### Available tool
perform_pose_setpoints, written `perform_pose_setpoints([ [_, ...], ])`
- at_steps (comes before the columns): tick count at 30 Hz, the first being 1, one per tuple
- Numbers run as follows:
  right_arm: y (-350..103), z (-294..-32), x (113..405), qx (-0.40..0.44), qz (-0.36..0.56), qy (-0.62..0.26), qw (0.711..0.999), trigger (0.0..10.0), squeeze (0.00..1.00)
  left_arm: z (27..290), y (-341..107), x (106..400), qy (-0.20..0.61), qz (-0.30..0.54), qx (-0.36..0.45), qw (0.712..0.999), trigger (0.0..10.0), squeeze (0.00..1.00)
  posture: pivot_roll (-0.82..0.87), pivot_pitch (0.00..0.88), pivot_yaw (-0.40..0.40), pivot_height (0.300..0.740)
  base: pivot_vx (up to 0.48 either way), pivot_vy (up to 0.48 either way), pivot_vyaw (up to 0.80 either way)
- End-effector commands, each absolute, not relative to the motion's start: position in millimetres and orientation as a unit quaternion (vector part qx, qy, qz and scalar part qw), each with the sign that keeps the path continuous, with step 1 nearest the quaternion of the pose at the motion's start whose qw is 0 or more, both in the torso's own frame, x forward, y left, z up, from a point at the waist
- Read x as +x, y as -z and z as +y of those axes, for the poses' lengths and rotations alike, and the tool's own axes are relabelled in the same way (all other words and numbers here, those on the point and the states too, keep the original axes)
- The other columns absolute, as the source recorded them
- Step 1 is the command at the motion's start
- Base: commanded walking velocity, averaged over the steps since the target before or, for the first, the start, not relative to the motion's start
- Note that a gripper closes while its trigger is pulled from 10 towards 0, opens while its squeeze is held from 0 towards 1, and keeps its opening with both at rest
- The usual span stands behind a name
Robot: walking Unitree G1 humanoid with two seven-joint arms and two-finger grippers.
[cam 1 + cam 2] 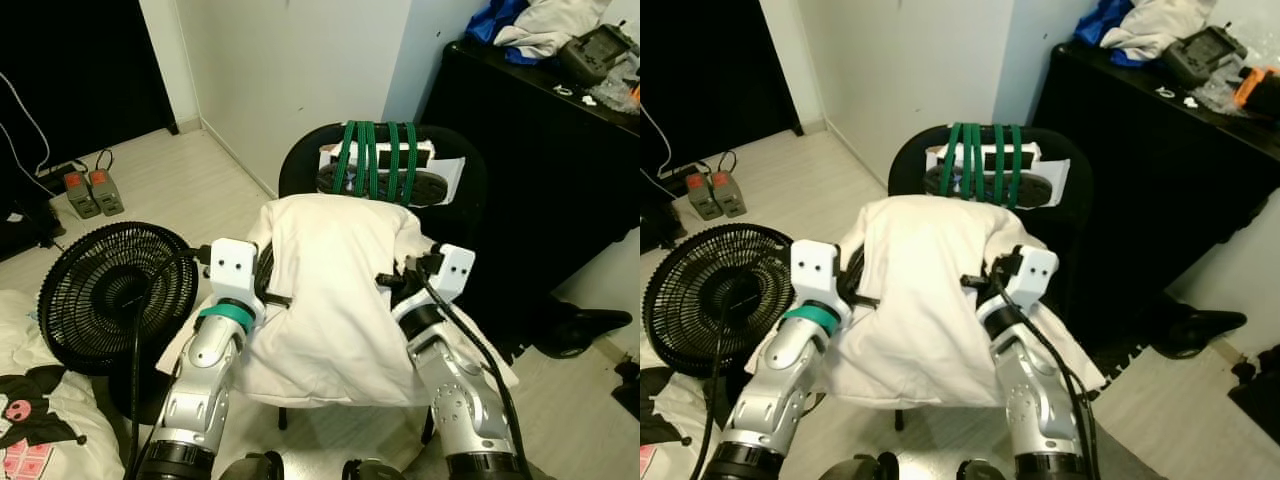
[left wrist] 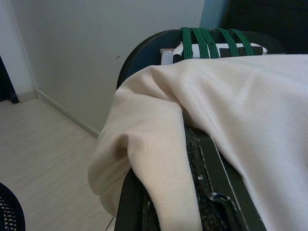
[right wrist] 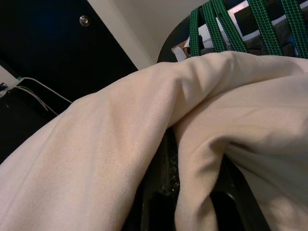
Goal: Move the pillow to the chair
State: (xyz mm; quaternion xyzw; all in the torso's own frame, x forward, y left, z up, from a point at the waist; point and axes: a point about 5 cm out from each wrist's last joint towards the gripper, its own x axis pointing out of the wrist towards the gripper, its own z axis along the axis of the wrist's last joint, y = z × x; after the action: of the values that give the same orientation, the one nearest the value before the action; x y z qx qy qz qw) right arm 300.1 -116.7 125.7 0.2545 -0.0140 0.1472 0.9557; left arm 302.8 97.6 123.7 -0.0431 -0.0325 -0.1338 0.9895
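Note:
A cream pillow is held up by my grippers above the seat of a black chair, its top edge in front of the backrest below several green straps. My left gripper is shut on the pillow's left side, and a fold of fabric runs between its black fingers. My right gripper is shut on the right side, where cloth bunches beside a finger. The pillow hides the seat.
A black floor fan stands close to the left of the chair. A black cabinet with clothes and gear on top is close on the right. Bedding lies at lower left, a black bicycle saddle at right. White wall behind.

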Motion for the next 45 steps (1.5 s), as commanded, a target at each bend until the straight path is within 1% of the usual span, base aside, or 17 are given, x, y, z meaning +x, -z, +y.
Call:
perform_pose_setpoints([
  [1, -135, -96, 299, 0.285, -0.029, -0.181, 0.941, 10.0, 0.00, 79, -127, 298, 0.181, -0.038, -0.046, 0.982, 10.0, 0.00, -0.02, 0.055, 0.074, 0.685, 0.000, 0.000, 0.00],
  [9, -134, -95, 298, 0.287, -0.027, -0.180, 0.941, 10.0, 0.00, 79, -126, 297, 0.183, -0.037, -0.046, 0.981, 10.0, 0.00, -0.02, 0.049, 0.079, 0.655, 0.000, 0.000, 0.00],
  [11, -134, -95, 298, 0.287, -0.027, -0.180, 0.940, 10.0, 0.00, 78, -126, 297, 0.185, -0.036, -0.045, 0.981, 10.0, 0.00, -0.03, 0.047, 0.081, 0.640, 0.000, 0.000, 0.00],
  [18, -133, -95, 298, 0.290, -0.026, -0.179, 0.940, 10.0, 0.00, 78, -125, 297, 0.186, -0.036, -0.044, 0.981, 10.0, 0.00, -0.03, 0.045, 0.081, 0.610, 0.000, 0.000, 0.00],
  [21, -133, -95, 298, 0.291, -0.026, -0.179, 0.940, 10.0, 0.00, 78, -126, 297, 0.186, -0.036, -0.044, 0.981, 10.0, 0.00, -0.03, 0.047, 0.080, 0.605, 0.000, 0.000, 0.00],
  [23, -133, -96, 298, 0.293, -0.024, -0.179, 0.939, 10.0, 0.00, 78, -126, 297, 0.186, -0.036, -0.044, 0.981, 10.0, 0.00, -0.02, 0.050, 0.078, 0.590, 0.000, 0.000, 0.00],
  [31, -130, -98, 299, 0.290, -0.020, -0.170, 0.942, 10.0, 0.00, 78, -126, 297, 0.186, -0.035, -0.045, 0.981, 10.0, 0.00, -0.02, 0.052, 0.078, 0.585, 0.000, 0.000, 0.00],
  [32, -125, -101, 299, 0.277, -0.009, -0.157, 0.948, 10.0, 0.00, 78, -125, 297, 0.187, -0.034, -0.042, 0.981, 10.0, 0.00, -0.02, 0.061, 0.077, 0.585, 0.000, 0.000, 0.00],
  [37, -117, -105, 299, 0.262, 0.006, -0.140, 0.955, 10.0, 0.00, 78, -123, 296, 0.188, -0.030, -0.036, 0.981, 10.0, 0.00, -0.03, 0.067, 0.076, 0.585, 0.000, 0.000, 0.00],
  [40, -97, -119, 299, 0.226, 0.051, -0.080, 0.970, 10.0, 0.00, 80, -115, 294, 0.191, -0.014, -0.024, 0.981, 10.0, 0.00, -0.02, 0.087, 0.068, 0.585, 0.000, 0.000, 0.00],
  [41, -97, -119, 299, 0.226, 0.051, -0.080, 0.970, 10.0, 0.00, 80, -115, 294, 0.191, -0.014, -0.024, 0.981, 10.0, 0.00, -0.02, 0.087, 0.068, 0.585, 0.000, 0.000, 0.00],
  [43, -79, -135, 299, 0.210, 0.086, -0.028, 0.974, 10.0, 0.00, 80, -97, 291, 0.203, 0.014, -0.004, 0.979, 10.0, 0.00, -0.02, 0.102, 0.063, 0.585, 0.000, 0.000, 0.00],
  [45, -74, -139, 298, 0.206, 0.096, -0.014, 0.974, 10.0, 0.00, 80, -90, 289, 0.208, 0.024, 0.003, 0.978, 10.0, 0.00, -0.02, 0.102, 0.063, 0.585, 0.000, 0.000, 0.00],
])
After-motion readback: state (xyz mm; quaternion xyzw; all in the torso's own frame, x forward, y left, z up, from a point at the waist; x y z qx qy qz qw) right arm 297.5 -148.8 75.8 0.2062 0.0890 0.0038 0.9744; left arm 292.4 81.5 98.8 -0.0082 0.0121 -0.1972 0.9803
